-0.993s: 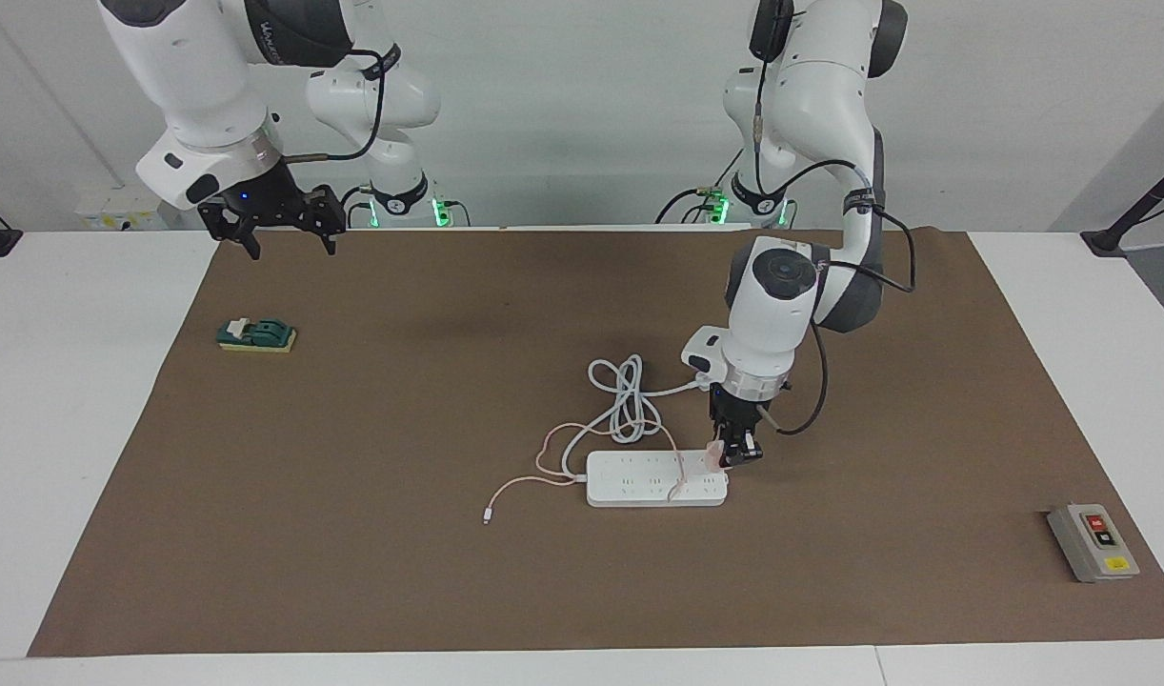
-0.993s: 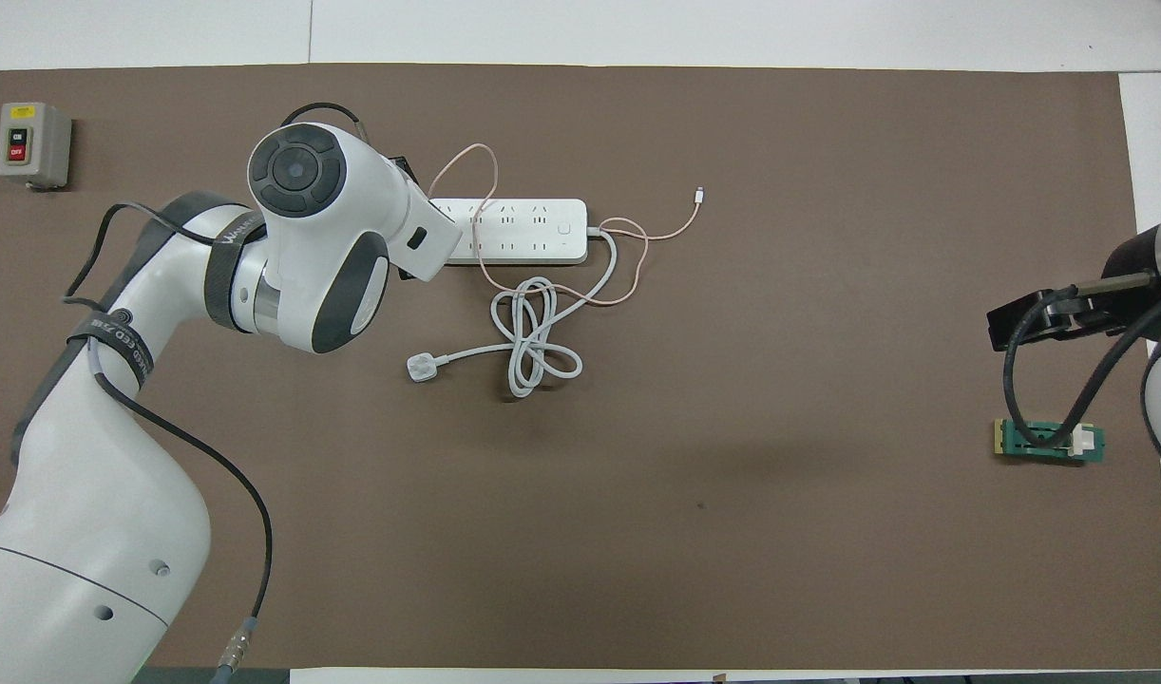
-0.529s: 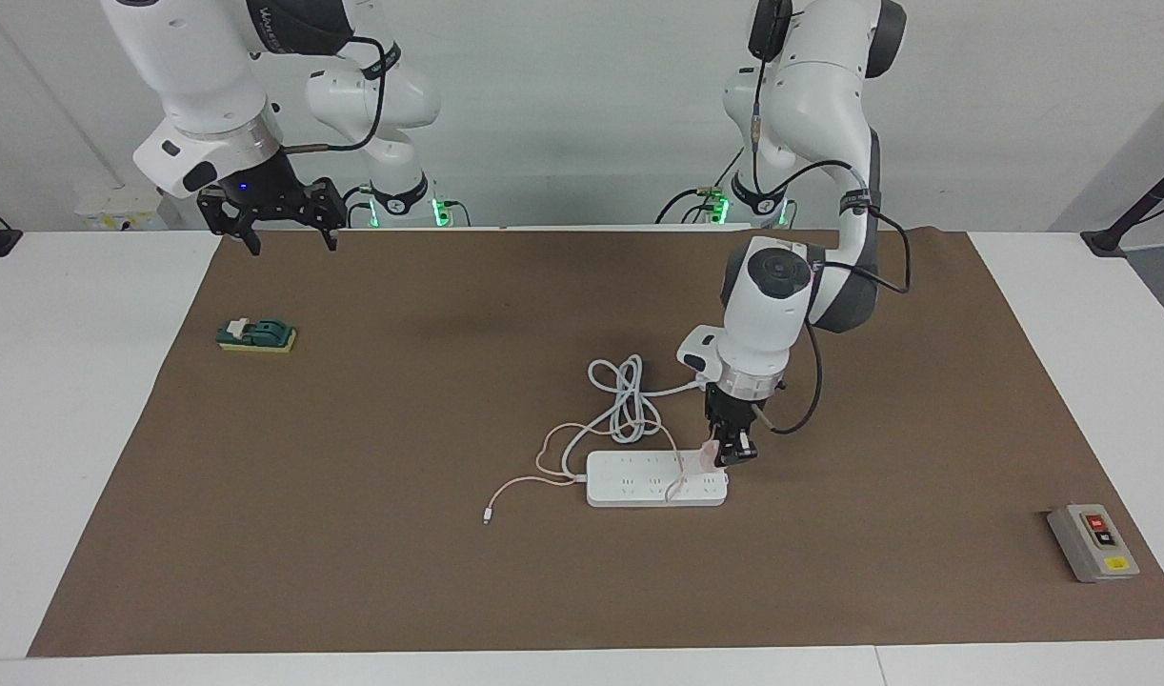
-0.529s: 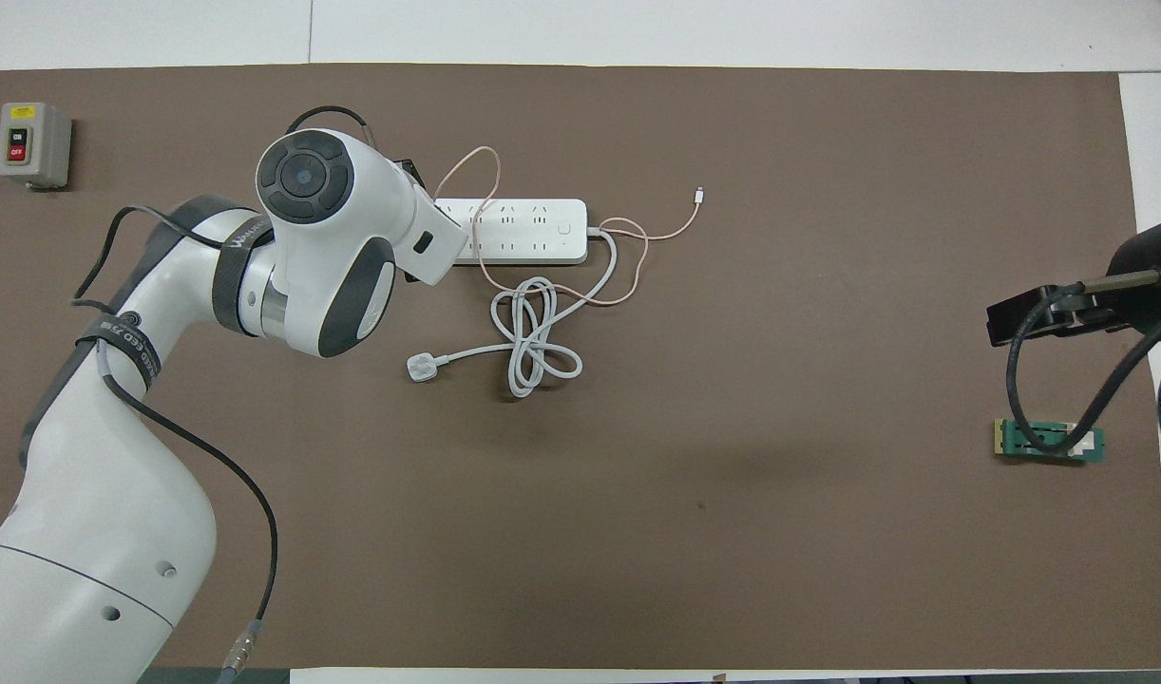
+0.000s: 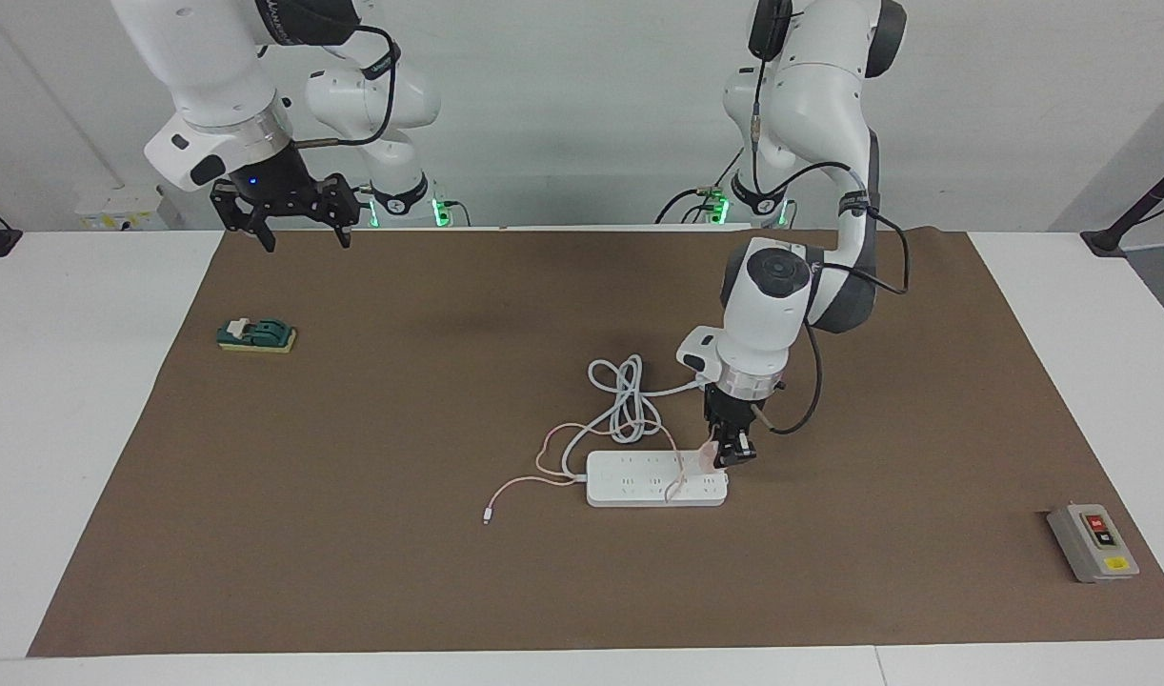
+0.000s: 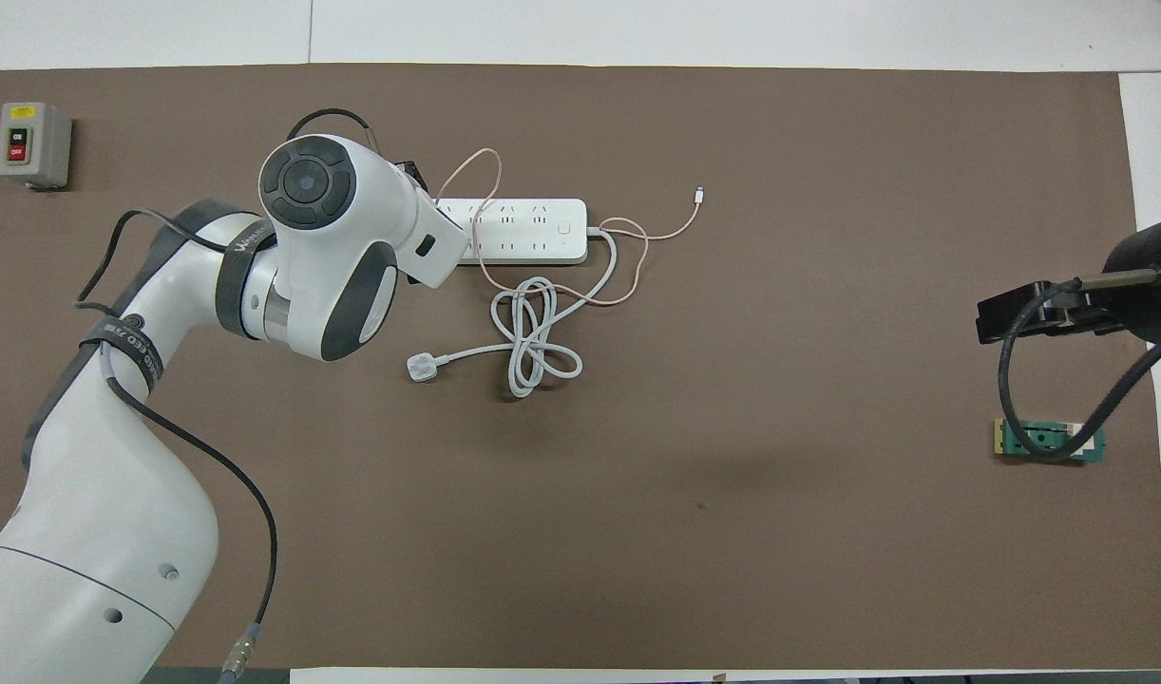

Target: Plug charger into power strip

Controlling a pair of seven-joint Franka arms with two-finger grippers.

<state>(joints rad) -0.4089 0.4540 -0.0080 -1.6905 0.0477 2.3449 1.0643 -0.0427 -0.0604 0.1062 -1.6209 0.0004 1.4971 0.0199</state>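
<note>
The white power strip [image 5: 656,479] [image 6: 523,231] lies flat near the table's middle. My left gripper [image 5: 728,457] is shut on the pale pink charger [image 5: 708,457], holding it just over the strip's end toward the left arm's side. In the overhead view the left arm's wrist hides both the gripper and the charger. The charger's thin pink cable [image 5: 542,465] [image 6: 628,256] loops across the strip and ends in a small white connector [image 5: 487,519] [image 6: 700,194]. My right gripper [image 5: 298,217] hangs open and holds nothing, high over the mat's end on the right arm's side, where that arm waits.
The strip's thick white cord [image 5: 625,400] [image 6: 533,342] lies coiled nearer the robots, ending in a white three-pin plug [image 6: 421,368]. A green and yellow block [image 5: 256,335] [image 6: 1049,440] sits toward the right arm's end. A grey button box [image 5: 1093,542] [image 6: 32,144] sits toward the left arm's end.
My left gripper has shifted slightly with the charger toward the strip's middle. My right gripper has risen and drifted a little toward the table's middle.
</note>
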